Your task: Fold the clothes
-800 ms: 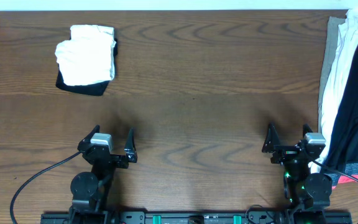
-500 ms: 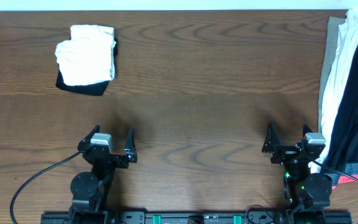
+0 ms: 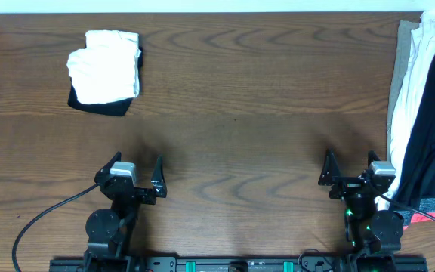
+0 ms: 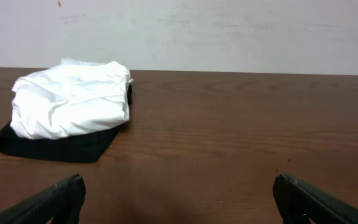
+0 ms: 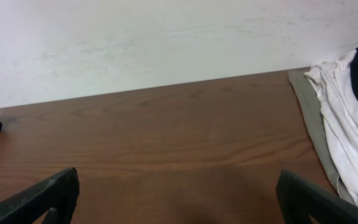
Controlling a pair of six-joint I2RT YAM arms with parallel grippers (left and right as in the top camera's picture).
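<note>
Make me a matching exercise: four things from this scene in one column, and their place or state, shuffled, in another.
1 white garment
2 black garment
3 unfolded pile
4 left gripper

A heaped at the right edge of the table
B open, holding nothing
C lying on a black one
D showing beneath the white one

Pairs: 1-C, 2-D, 3-A, 4-B

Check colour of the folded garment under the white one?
Black; the lower garment shows best in left wrist view.

Smooth wood-grain tabletop (image 3: 232,91) with a faint sheen; beyond the left pincer (image 3: 135,168), crumpled soft white cloth (image 3: 104,66) lies on matt black cloth (image 3: 100,108).
</note>
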